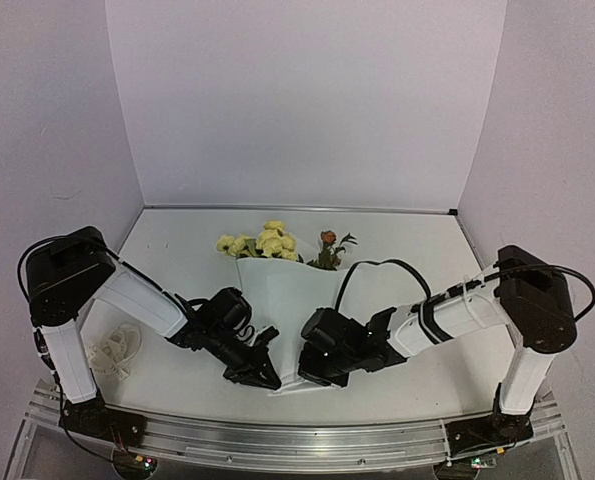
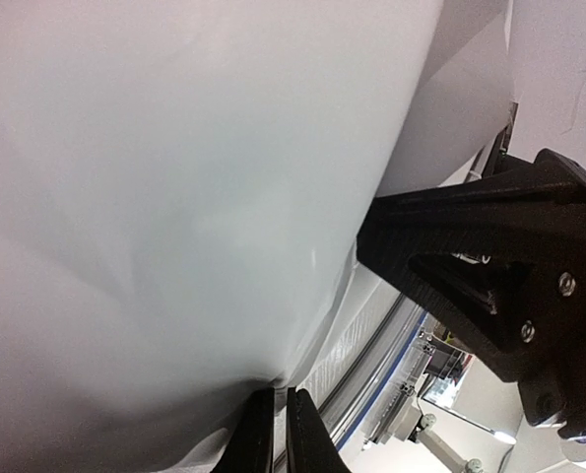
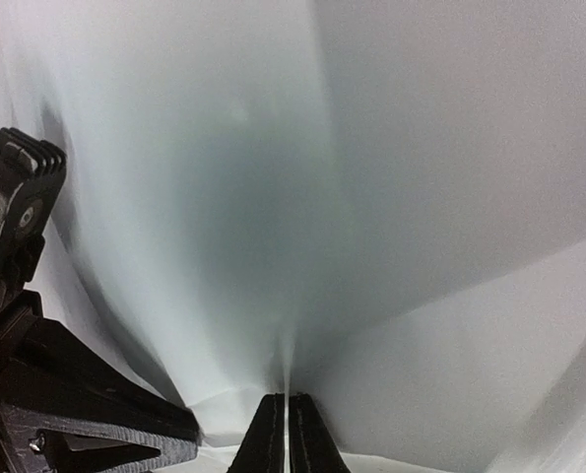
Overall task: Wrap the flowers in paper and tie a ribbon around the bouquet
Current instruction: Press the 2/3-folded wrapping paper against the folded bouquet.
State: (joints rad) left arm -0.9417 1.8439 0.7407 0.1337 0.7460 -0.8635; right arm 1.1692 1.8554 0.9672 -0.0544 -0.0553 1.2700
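Lying at the middle of the worktop (image 1: 177, 250), overhead view: one paper (image 1: 282, 300), white, wrapped into a cone, wide mouth to the far side, narrowing to a point at the near side.
- Flowers (image 1: 262, 242): pale yellow heads at the cone's far left rim and one orange-brown bloom with green leaves at the far right rim, all poking out of the mouth.
- Ribbon (image 1: 112, 350): cream, loosely heaped on the worktop at the near left, just beside the left arm's upright and well apart from the cone.
- Left claw (image 1: 267, 378): reaching in from the left, at the cone's near point.
- Right claw (image 1: 307, 375): reaching in from the right, at the same point, close beside the left one.

Left wrist view: paper (image 2: 174, 197) fills most of the frame as a smooth white wall. Own fingers (image 2: 256, 439) at the bottom edge are pressed together, and the paper's lower fold runs down between their tips, so the claw is pinching the paper. The black body of the right claw shows at the right, against the sheet.

Right wrist view: paper (image 3: 371, 197) again fills the frame, creased toward the bottom centre. Own fingers (image 3: 270, 439) are pressed together with the crease running into them, pinching the paper. Part of the left claw shows at the lower left.
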